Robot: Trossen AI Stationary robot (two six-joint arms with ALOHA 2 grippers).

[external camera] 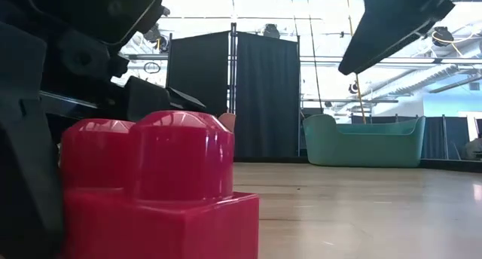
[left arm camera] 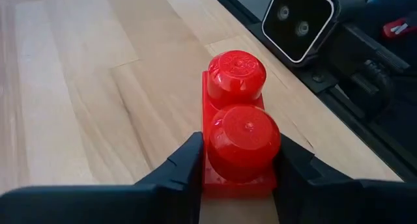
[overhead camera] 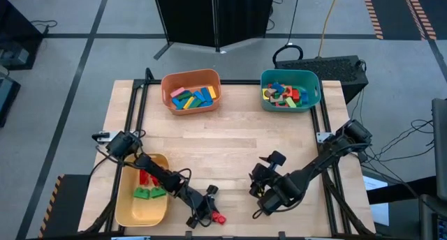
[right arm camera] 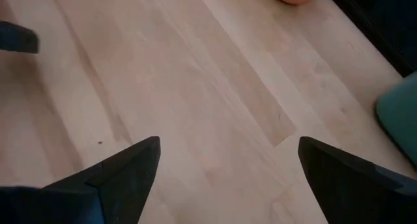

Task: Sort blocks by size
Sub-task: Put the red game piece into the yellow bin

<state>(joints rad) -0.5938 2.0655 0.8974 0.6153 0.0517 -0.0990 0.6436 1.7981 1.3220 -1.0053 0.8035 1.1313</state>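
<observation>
Two studs crown the red brick that our left hand has its fingers closed against, low at the near edge of the desk. We grip only the nearer stud's end, so the far end could swing or slip out on lifting. Just beyond the brick runs the desk's black rail; a nudge could push it off. Our right hand hovers spread and empty beside, well clear of the left.
</observation>
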